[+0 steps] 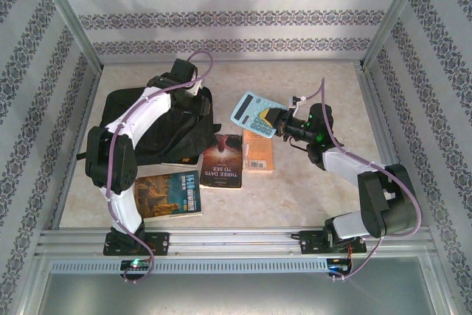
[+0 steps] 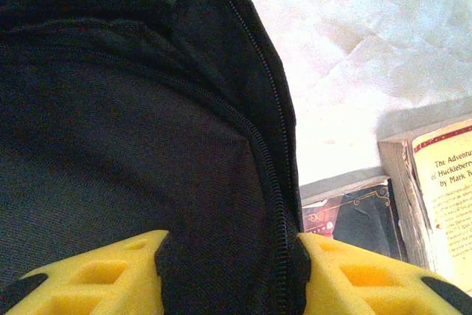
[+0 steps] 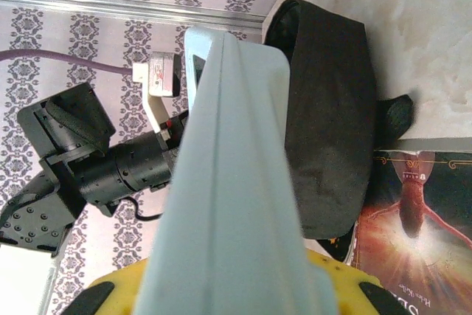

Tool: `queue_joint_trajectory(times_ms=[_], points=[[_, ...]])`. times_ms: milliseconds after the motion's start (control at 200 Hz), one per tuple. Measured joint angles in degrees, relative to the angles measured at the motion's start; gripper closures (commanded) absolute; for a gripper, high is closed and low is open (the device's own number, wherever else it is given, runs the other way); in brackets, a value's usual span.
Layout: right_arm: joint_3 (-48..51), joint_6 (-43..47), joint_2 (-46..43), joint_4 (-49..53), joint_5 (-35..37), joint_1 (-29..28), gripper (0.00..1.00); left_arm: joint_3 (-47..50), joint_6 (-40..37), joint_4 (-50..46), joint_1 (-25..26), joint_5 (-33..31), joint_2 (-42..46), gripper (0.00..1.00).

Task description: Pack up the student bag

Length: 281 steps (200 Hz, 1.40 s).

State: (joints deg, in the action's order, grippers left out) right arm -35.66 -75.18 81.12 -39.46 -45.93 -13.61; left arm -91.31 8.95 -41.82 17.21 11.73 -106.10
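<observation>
Dark book [image 1: 222,161] "THREE DAYS TO SEE", cream book [image 2: 450,197] "Huckleberr… by Mark T…"

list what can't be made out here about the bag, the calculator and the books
- Opening of the student bag: in the top external view the left arm lies across it, so open or zipped is unclear.
- Keys of the calculator: they face away in the right wrist view and are too small to read from the top.
- Title of the orange book: cut off by the right edge of the left wrist view.
- Cover of the blue book: partly under the left arm, lettering too small.

Pale table [image 1: 295,197], student bag [image 1: 177,134] at left, blue book [image 1: 168,193], dark book [image 1: 223,161], orange book [image 1: 258,154]
</observation>
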Motion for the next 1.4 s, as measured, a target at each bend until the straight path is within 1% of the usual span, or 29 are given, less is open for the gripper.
queue_joint_trajectory(times_ms=[70,135,210,255,340,365,395,515,630,764,869,959,1019,1249,1404], points=[[0.1,0.0,0.0,0.0,-0.2,0.0,0.83,0.0,-0.2,-0.4,0.0,-0.3,0.0,0.45],[0.1,0.1,0.0,0.0,-0.3,0.0,0.82,0.0,-0.4,-0.8,0.0,-0.6,0.0,0.42],[0.1,0.1,0.0,0.0,-0.6,0.0,0.82,0.0,-0.4,-1.0,0.0,-1.0,0.0,0.42],[0.1,0.2,0.0,0.0,-0.7,0.0,0.82,0.1,-0.4,-1.1,0.0,-1.3,0.0,0.44],[0.1,0.2,0.0,0.0,-0.9,0.0,0.83,0.1,-0.5,-1.1,0.0,-1.5,0.0,0.55],[0.1,0.2,0.0,0.0,-1.0,0.0,0.83,0.1,-0.7,-1.1,0.0,-1.5,0.0,0.6],[0.1,0.2,0.0,0.0,-1.0,0.0,0.83,0.1,-0.9,-1.1,0.0,-1.5,0.0,0.66],[0.1,0.2,0.0,0.0,-1.1,0.0,0.84,0.1,-1.2,-1.1,0.0,-1.4,0.0,1.0],[0.1,0.2,0.0,0.0,-1.1,0.0,0.84,0.0,-1.2,-1.5,0.0,-1.4,0.1,1.0],[0.0,1.0,0.0,0.7,-1.1,0.0,0.84,-1.0,-0.8,-2.9,0.0,-2.7,1.8,1.0],[-2.1,3.1,0.0,5.3,-0.9,-0.6,0.86,-2.8,0.4,-3.9,0.0,-4.2,5.8,1.0],[-6.8,5.8,0.0,11.9,-0.1,-2.4,0.92,-3.5,0.9,-4.1,0.0,-5.2,10.9,1.0],[-11.1,7.8,0.2,16.4,0.3,-3.9,0.92,-3.5,1.2,-4.1,0.0,-5.9,14.6,1.0],[-26.8,11.3,4.5,30.2,2.4,-9.1,0.89,-0.4,1.2,-3.8,0.0,-6.4,25.2,1.0],[-33.4,10.8,9.5,39.0,3.3,-11.8,0.86,5.4,2.1,0.1,0.0,-6.2,31.0,1.0]])
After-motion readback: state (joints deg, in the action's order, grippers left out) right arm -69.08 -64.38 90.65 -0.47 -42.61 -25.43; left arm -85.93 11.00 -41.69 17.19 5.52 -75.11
